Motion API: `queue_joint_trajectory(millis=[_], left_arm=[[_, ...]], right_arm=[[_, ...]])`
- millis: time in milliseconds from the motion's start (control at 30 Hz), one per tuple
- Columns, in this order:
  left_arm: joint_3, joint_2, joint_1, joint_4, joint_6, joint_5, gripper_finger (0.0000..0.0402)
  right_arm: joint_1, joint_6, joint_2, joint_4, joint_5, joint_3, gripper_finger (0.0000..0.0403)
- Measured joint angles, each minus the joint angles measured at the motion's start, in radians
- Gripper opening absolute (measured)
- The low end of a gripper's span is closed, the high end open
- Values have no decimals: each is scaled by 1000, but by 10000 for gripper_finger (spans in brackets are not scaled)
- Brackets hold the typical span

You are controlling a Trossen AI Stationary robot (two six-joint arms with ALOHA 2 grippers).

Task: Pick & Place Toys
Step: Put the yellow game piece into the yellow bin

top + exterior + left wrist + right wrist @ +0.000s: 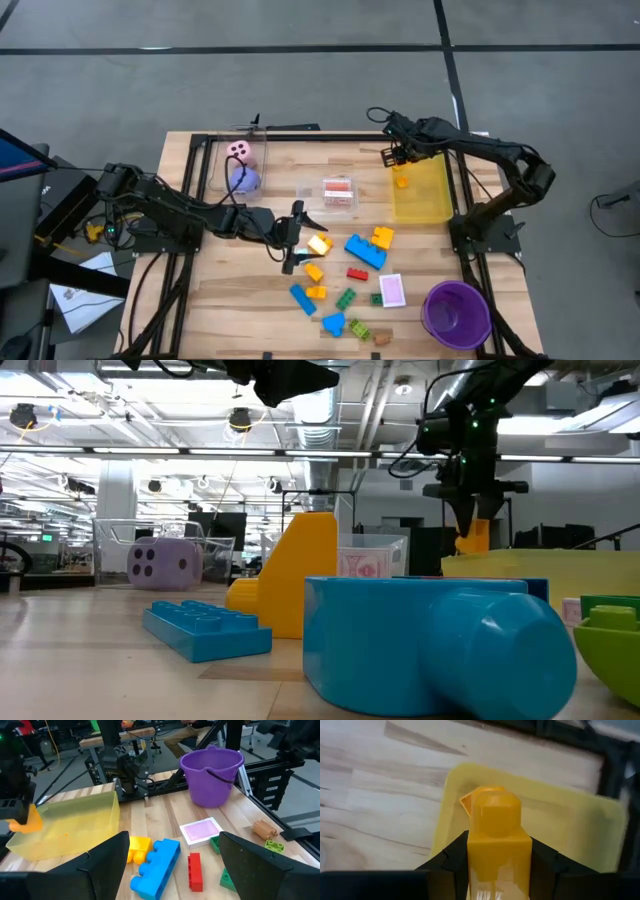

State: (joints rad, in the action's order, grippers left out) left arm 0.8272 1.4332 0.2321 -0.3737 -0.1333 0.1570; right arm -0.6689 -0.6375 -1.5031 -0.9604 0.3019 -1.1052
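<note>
High view: right gripper (pixel 397 157) is held over the far end of the yellow bin (pixel 425 200), at the table's (pixel 240 310) right side. An orange brick (pixel 401 181) is clamped between its fingers, confirmed in right wrist view, where the brick sits pinched btwn both dark fingers (pixel 451 862), directly above the bin, not touching its floor. In low view it hangs above the bin rim.

Left gripper (pixel 296 237) is positioned near table centre, fingers spread wide, nothing held; it hovers well above the table. Left wrist view shows a blue brick (pixel 156 868), a red brick (pixel 195 871) and a pink-backed card (pixel 201 830) on the wood ahead of it.

Other bricks, blue, orange, green and red, are scattered across the near centre. A purple die (pixel 244 178) and a pink die (pixel 240 150) sit in the clear bin (pixel 210 160) at far left. A small clear box (pixel 339 194) is seen mid-table, a purple cup (pixel 457 313) at near right.
</note>
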Motion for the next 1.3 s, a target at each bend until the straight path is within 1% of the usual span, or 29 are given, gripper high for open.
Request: queue_joint_trajectory(millis=[133,233,367,500,900,1167,1300], left_arm=[[0,-20,-3,0,-1,0,302],[0,-44,-1,8,0,0,301],[0,-75,3,30,0,-1,298],[0,-94,3,45,2,-2,298],[0,-93,3,48,3,-2,298],[0,-93,3,48,3,-2,298],[0,-93,3,48,3,-1,298]], right_arm=[[6,-29,26,77,-40,80,135],[-13,-54,57,134,-55,146,135],[-41,-63,90,184,-70,190,135],[-54,-63,92,194,-79,195,135],[-85,-90,92,214,-127,194,135],[-77,-101,91,219,-137,194,135],[-56,-103,91,228,-138,194,135]])
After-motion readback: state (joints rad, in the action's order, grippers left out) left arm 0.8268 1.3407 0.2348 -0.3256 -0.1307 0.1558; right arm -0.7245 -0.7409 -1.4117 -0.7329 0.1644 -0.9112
